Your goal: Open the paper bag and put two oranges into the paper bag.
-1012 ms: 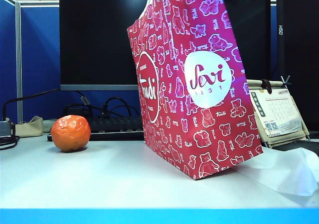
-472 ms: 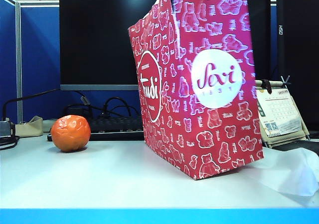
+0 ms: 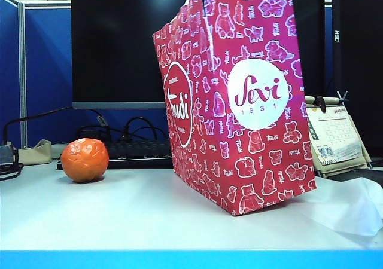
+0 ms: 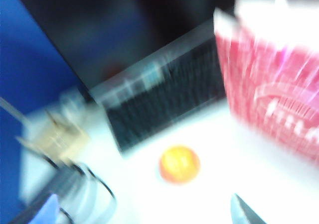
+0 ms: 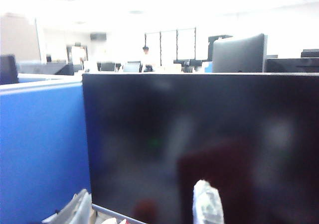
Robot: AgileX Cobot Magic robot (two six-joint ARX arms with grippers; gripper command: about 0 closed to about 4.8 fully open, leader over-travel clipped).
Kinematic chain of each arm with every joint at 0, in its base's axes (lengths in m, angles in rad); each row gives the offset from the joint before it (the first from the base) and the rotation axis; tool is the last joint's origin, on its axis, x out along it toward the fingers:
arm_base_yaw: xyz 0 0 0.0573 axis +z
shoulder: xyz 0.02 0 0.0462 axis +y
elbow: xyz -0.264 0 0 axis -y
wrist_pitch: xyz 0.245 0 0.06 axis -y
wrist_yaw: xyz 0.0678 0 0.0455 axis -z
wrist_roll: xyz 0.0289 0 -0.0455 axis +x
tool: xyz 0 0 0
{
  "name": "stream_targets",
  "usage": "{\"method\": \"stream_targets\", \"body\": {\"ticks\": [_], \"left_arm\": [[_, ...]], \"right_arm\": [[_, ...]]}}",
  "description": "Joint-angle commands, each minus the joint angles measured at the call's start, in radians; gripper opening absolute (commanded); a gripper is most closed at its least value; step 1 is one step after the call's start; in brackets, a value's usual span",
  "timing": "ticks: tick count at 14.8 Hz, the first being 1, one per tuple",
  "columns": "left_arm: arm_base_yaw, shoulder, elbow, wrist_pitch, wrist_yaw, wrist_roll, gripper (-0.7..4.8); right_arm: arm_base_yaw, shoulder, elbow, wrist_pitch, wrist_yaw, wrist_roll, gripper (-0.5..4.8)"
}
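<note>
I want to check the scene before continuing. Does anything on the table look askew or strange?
Yes. The paper bag leans instead of standing flat: its bottom edge near the white sheet is raised off the table. Only one orange is visible, beside the keyboard.

Left wrist view motion-blurred; right wrist view overexposed above; exterior sharp.
</note>
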Motion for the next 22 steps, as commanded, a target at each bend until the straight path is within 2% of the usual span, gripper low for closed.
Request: {"method": "stream_targets", "body": {"ticks": [1,3,4,5,6,10,13,22], "left_arm": [[0.067,0.206,-0.014,0.06,0.026,-0.022,4.56],[0.155,0.374,-0.013,0.131,0.125,-0.097,4.56],[0.23,0.476,-0.013,0.201,0.311,-0.157,4.56],[0.252,0.53,-0.013,0.251,0.419,-0.208,4.56],[0.267,0.562,-0.013,0.278,0.423,-0.245,4.56],[0.277,0.701,-0.011,0.322,0.436,-0.282,4.58],[0.277,0.759,-0.003,0.345,0.457,-0.305,4.79],[0.247,0.879,0.0,0.351,0.449,-0.304,4.79]], "right_arm": [[0.0,-0.054,0.021,-0.039,-0.001,-0.016,2.67],[0.0,-0.082,0.021,-0.055,-0.001,-0.019,2.67],[0.0,-0.093,0.021,-0.064,-0.002,-0.019,2.67],[0.0,-0.096,0.021,-0.074,0.0,-0.019,2.67],[0.0,-0.097,0.021,-0.08,0.0,-0.019,2.67],[0.0,-0.092,0.021,-0.09,-0.001,-0.019,2.66],[0.0,-0.092,0.021,-0.091,-0.001,-0.018,2.66],[0.0,-0.092,0.021,-0.103,-0.002,-0.013,2.66]]}}
